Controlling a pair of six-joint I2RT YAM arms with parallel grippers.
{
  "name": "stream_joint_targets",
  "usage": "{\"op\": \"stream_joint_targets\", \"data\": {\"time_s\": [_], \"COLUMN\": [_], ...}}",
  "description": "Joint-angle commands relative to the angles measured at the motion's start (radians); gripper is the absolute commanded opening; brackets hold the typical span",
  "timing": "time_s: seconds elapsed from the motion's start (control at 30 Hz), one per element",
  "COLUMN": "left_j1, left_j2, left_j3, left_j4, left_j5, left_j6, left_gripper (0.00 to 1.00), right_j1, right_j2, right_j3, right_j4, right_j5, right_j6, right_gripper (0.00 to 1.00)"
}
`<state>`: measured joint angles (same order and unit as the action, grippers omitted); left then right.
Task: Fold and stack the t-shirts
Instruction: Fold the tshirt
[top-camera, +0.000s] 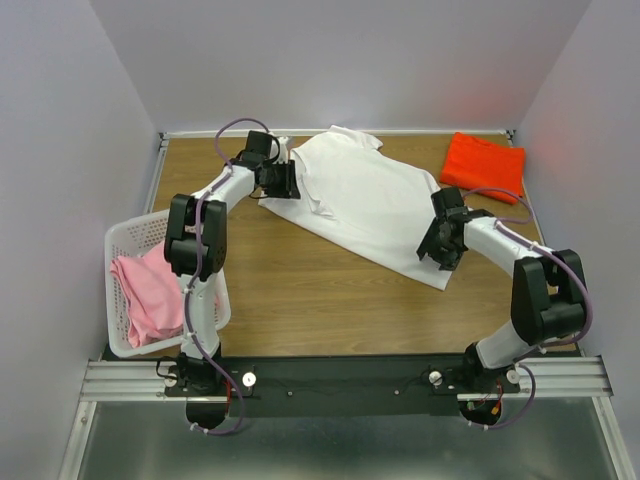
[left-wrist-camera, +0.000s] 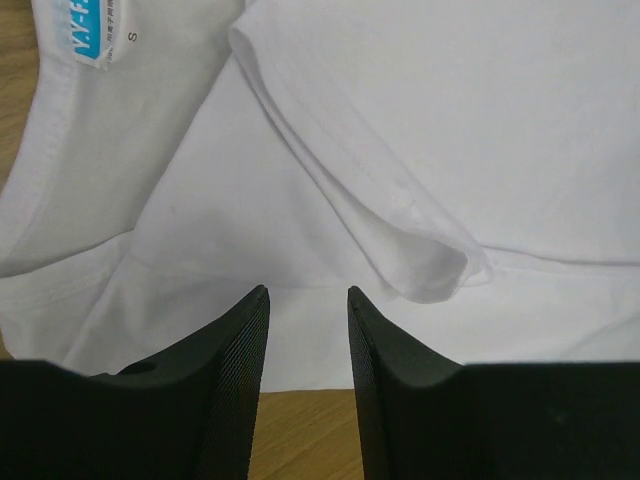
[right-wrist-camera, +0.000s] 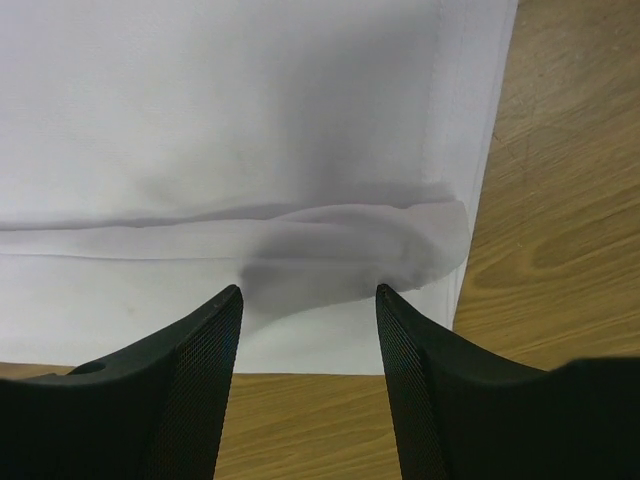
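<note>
Left pincer (left-wrist-camera: 308, 292) spread, right pincer (right-wrist-camera: 309, 290) spread, white t-shirt (top-camera: 360, 200) edge just ahead of both

One plain white cloth t-shirt (top-camera: 360, 205) upper centre, one orange-red cloth t-shirt (top-camera: 483, 165) upper right, one pink cloth t-shirt (top-camera: 148, 290) lower left, one white plastic lattice basket (top-camera: 128, 236).

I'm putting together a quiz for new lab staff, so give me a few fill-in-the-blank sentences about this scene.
1. The t-shirt in the basket is ____.
2. The left gripper and right gripper both have their jaws ____.
3. The white t-shirt has a neck tag marked size ____.
Missing words: pink; open; S.
</note>
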<state>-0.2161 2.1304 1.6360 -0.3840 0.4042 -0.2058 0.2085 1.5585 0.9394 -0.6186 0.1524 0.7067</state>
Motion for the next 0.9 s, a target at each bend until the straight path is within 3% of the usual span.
{"op": "stream_joint_targets", "data": {"time_s": [0.0,0.43,0.87], "left_j1": [0.014,0.083,0.119], "left_j2": [0.033,-0.016,-0.219], "left_j3": [-0.021,-0.172,-0.435], "left_j4": [0.016,-0.019,-0.023], "left_j5": [0.016,-0.154,-0.205], "left_j6": [0.020,-0.001,-0.012], "left_gripper": [0.45,0.41,0.39], "right_j1": [0.003,0.015,0.192], "right_j2": [0.025,0.043,-0.021], "right_j3": [-0.042,-0.162,-0.205], "right_j4": [0.033,0.014,-0.121], "right_j5": [0.032,-0.140,-0.208], "right_j6": [0.025,0.022,0.131], "right_gripper": [0.63,0.63,0.63]}}
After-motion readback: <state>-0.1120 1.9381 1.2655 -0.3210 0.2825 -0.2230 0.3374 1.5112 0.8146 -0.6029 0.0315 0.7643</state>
